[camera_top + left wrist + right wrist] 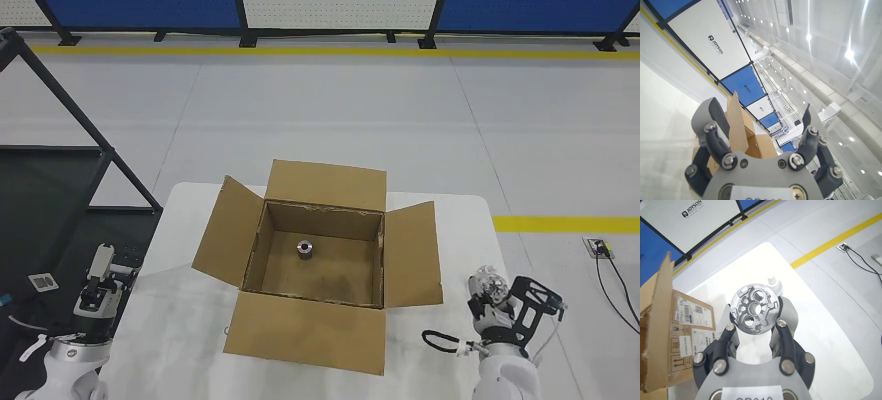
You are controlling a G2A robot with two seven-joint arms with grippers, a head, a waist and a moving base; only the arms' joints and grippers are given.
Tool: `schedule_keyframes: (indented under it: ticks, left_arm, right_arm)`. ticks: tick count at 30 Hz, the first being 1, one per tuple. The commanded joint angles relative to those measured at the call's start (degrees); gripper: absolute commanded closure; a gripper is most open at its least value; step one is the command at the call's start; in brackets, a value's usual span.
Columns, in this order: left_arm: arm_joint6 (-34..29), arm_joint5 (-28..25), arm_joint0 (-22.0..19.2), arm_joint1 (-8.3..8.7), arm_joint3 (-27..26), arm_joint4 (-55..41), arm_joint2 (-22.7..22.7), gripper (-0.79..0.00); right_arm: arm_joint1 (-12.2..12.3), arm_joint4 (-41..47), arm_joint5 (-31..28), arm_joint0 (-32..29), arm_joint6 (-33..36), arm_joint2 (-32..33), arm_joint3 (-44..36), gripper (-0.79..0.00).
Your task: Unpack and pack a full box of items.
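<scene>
An open cardboard box (316, 262) stands on the white table (190, 330) with all its flaps spread. One small metal cylinder part (305, 248) lies on its floor. My right gripper (755, 311) is shut on a round grey cast metal disc (754, 308) with holes; in the top view this disc (487, 290) hangs above the table's near right part, right of the box. A white bottle (775, 284) pokes out behind the disc. My left gripper (764, 121) is open and holds nothing, tilted upward at the near left table edge, with the box flap (737, 123) beyond it.
A black metal frame (70, 130) stands off the table's left side. A floor socket with a cable (600, 248) lies to the right. Blue and white panels (330, 12) line the far end of the room.
</scene>
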Motion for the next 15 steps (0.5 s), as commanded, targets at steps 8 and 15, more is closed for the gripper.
schedule_keyframes:
  ticks: [8,15]
  left_arm:
    - [0.0,0.0,0.0,0.0,0.0,0.0,0.0,-0.785]
    - [0.0,0.0,0.0,0.0,0.0,0.0,0.0,-0.785]
  right_arm:
    - [0.17,-5.37,-5.1,0.02,0.29,-4.94,-6.88,0.0]
    - [0.31,-9.95,-9.82,4.15,3.54,-8.8,-8.46,0.0]
